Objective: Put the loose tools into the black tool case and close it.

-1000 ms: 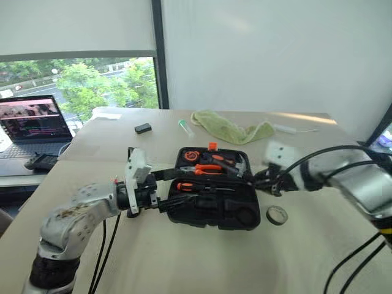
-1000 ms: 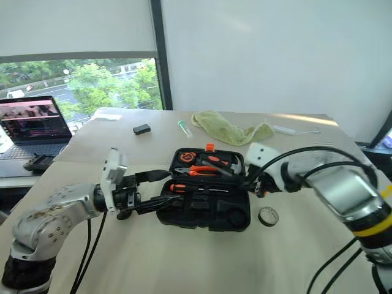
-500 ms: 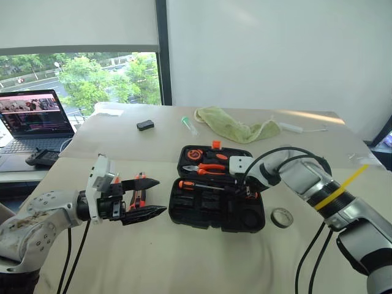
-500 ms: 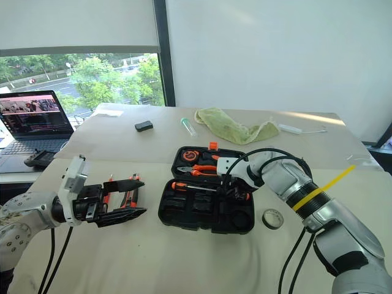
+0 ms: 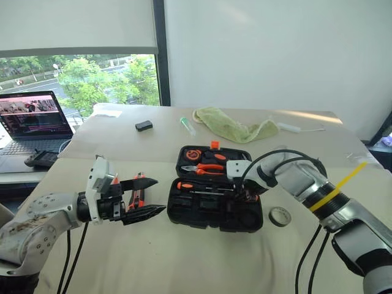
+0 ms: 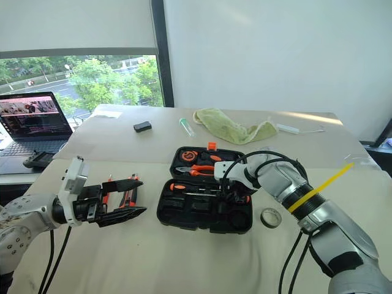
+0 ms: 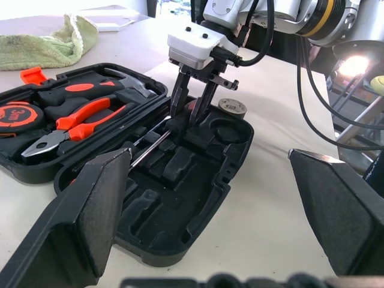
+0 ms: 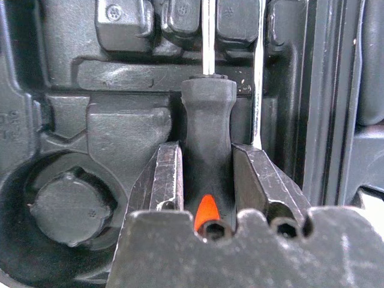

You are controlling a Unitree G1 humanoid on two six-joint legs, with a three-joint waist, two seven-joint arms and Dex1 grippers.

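The black tool case [image 5: 208, 215] lies open in the middle of the table. My right gripper [image 5: 245, 193] points down into its near half, shut on a long screwdriver [image 8: 207, 150] by its black-and-orange handle; the shaft [image 7: 151, 143] lies along a moulded slot. A second screwdriver [image 5: 185, 185] with an orange handle lies in the case beside it. My left gripper [image 5: 159, 196] hangs open to the left of the case, empty. Behind its fingers a black-and-orange utility knife [image 5: 139, 191] lies on the table. The small grey tape ring [image 5: 281, 215] lies right of the case.
Orange-handled pliers [image 5: 207, 168], a hammer and a round tape measure [image 5: 195, 154] sit in the case's far half. Further back lie a green cloth [image 5: 233, 126], a small black box [image 5: 143, 127] and a clear tube [image 5: 187, 126]. A laptop [image 5: 33, 119] stands at the far left.
The view has barely shifted. My left gripper has drawn back to the left from the case's edge. My right gripper has sunk into the case's near half with the screwdriver.
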